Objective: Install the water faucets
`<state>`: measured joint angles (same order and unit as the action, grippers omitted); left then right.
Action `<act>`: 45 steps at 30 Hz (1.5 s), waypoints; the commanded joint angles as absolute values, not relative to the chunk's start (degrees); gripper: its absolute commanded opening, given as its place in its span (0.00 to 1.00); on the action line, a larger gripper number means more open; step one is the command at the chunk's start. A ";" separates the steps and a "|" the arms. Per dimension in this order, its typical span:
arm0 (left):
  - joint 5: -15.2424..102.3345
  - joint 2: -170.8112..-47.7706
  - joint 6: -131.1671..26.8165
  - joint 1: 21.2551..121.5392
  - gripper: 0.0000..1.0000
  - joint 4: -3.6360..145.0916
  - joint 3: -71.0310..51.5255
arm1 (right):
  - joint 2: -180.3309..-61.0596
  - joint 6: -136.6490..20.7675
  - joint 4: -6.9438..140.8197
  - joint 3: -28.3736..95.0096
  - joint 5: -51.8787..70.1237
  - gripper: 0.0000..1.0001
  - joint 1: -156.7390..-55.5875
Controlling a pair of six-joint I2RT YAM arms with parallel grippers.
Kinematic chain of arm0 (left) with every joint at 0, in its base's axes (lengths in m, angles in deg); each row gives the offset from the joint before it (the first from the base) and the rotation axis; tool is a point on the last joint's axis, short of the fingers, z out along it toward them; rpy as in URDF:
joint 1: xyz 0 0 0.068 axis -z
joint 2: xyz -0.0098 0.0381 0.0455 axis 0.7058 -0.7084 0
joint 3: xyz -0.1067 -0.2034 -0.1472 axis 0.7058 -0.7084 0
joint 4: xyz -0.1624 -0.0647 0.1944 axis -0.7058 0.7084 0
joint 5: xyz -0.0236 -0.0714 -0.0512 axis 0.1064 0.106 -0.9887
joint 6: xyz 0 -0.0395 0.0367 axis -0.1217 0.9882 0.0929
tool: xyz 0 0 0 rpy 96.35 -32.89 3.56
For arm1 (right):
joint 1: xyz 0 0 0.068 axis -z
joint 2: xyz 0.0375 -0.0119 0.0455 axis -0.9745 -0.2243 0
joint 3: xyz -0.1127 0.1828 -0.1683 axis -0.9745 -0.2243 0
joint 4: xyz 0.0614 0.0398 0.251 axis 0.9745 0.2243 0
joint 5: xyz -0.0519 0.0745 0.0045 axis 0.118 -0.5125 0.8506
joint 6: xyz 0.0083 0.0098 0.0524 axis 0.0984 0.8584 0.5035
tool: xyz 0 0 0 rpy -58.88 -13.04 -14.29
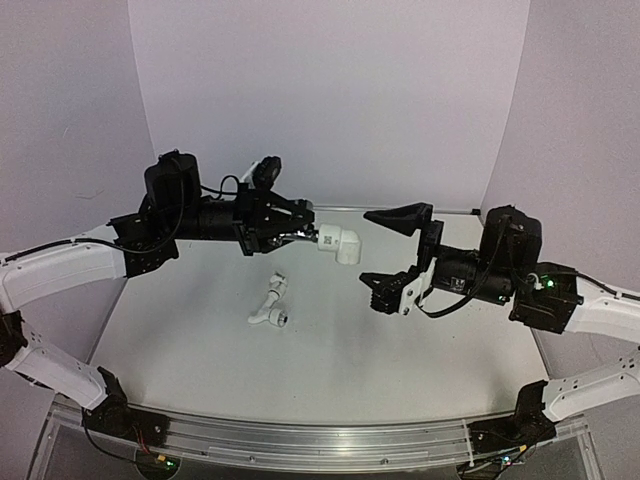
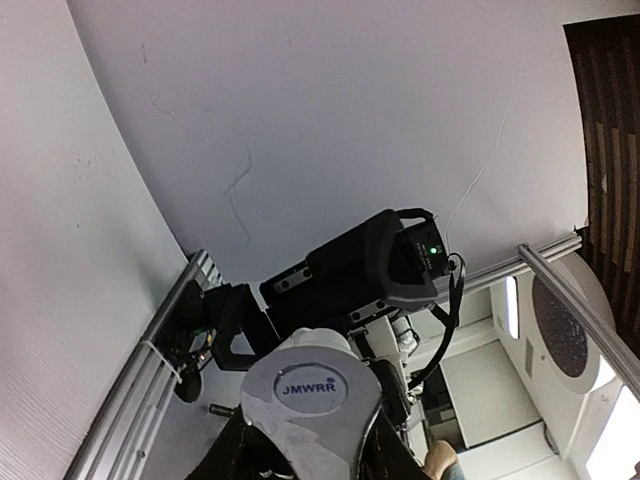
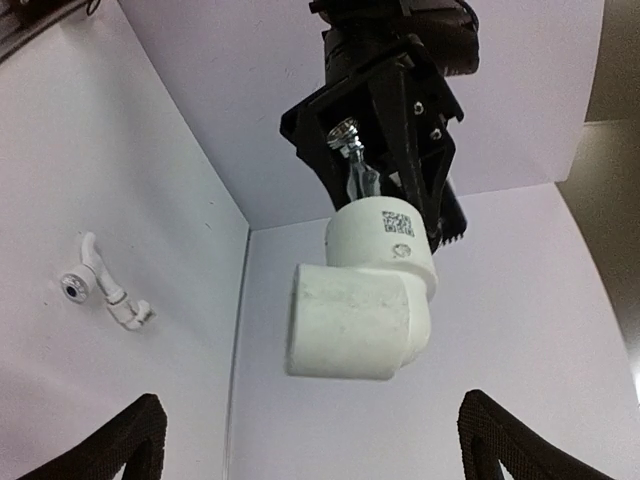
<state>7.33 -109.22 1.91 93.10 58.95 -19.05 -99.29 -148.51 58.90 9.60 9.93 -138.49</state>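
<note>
The left gripper was clenched on the chrome faucet, held in the air above the table with the arm reaching across from 9 o'clock. The white elbow fitting sat on the free end of the faucet, at the 3 o'clock side of the left fingers, and nothing else supported it. The right gripper stood wide open and empty at roughly 4 o'clock from the elbow, near it but apart from it. As a judgement, the mating of faucet and elbow appeared to be made. How deep the thread was seated could not be told, since the joint was hidden inside the elbow's collar. What remained, if anything, was likely a final tightening or setting the assembly down. A bent white pipe piece lay on the table at 7 o'clock from the elbow, below the left gripper and well apart from both claws (it formed no part of the held assembly). It lay under the likeliest lowering path and would need to be avoided. Nothing stood between the open right gripper and the elbow.
</note>
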 commanded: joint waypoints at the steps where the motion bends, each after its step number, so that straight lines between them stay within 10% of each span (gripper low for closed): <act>1: -0.61 -110.45 6.53 92.97 0.00 51.90 -14.85 | -100.54 -162.84 45.60 8.42 11.26 0.98 -138.78; 45: 3.90 -114.35 1.70 92.89 0.00 66.46 -9.75 | -101.09 -179.30 45.64 6.89 -1.27 0.62 -139.79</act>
